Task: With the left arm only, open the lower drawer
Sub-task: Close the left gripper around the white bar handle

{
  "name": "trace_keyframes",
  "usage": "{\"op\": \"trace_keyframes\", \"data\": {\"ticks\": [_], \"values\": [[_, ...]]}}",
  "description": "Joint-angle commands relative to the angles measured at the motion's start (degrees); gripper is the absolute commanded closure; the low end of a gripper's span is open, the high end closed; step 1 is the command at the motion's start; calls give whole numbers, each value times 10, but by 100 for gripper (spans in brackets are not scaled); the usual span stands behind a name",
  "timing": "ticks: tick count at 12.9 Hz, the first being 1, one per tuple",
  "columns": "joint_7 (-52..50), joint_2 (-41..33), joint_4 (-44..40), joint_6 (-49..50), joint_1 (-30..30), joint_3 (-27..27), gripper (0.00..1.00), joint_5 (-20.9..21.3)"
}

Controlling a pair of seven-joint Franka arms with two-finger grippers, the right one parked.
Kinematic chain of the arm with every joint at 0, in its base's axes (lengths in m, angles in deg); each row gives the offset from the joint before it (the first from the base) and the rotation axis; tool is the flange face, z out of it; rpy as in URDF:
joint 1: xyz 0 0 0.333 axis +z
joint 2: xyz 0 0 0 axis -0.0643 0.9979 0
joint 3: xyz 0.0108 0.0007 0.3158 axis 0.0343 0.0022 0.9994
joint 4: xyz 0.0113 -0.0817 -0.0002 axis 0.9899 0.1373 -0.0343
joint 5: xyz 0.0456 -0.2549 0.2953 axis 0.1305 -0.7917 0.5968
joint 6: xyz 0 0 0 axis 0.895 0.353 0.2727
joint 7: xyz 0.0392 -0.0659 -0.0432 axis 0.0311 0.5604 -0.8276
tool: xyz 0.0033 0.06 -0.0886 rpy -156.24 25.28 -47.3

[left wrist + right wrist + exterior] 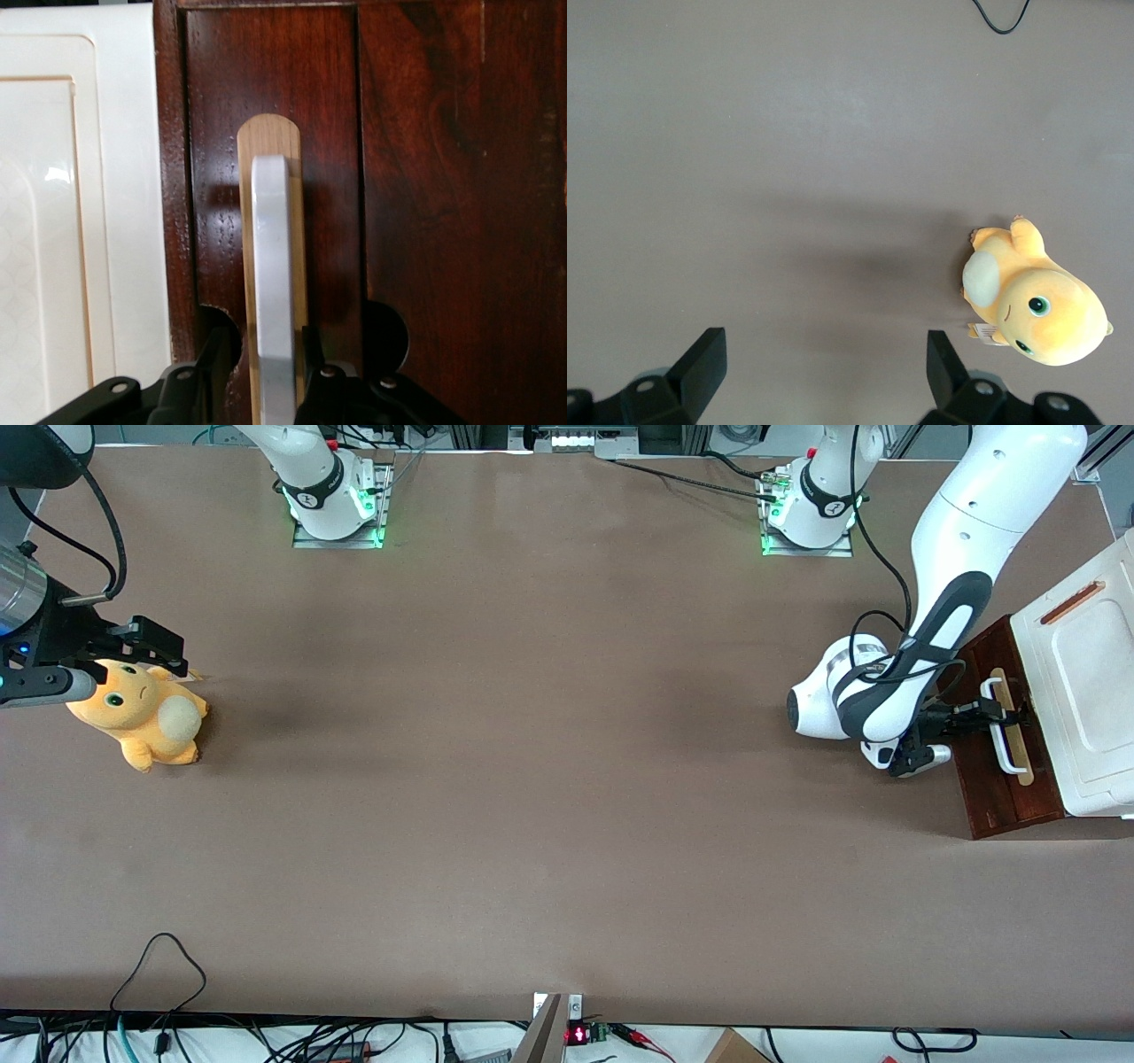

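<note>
Brown table (532,779), working arm's end: your lower drawer (997,779) sits at three o'clock, front showing. Left arm (966,540) puts the gripper (270,381) on the white handle (271,292), fingers (312,354) closed around it. You'll find no readable labels.

Table (532,797): brown, matte surface.

Plush toy (142,717): orange-yellow with a pale belly, lying on its side at the parked arm's end of the table.

White moulded top panel (1085,682): at the working arm's end, near the gripper (1010,710). It carries an orange-brown strip (1072,602).

Black cable loop (159,965): on the table edge nearest the front camera.
</note>
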Motion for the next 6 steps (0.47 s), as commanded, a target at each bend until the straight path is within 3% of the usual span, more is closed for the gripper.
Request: {"op": "trace_keyframes", "data": {"ticks": [1, 4, 6], "values": [[-2, 11, -8, 6, 11, -7, 64, 23], [-1, 13, -8, 6, 12, -7, 68, 25], [0, 13, -8, 6, 12, -7, 80, 28]]}}
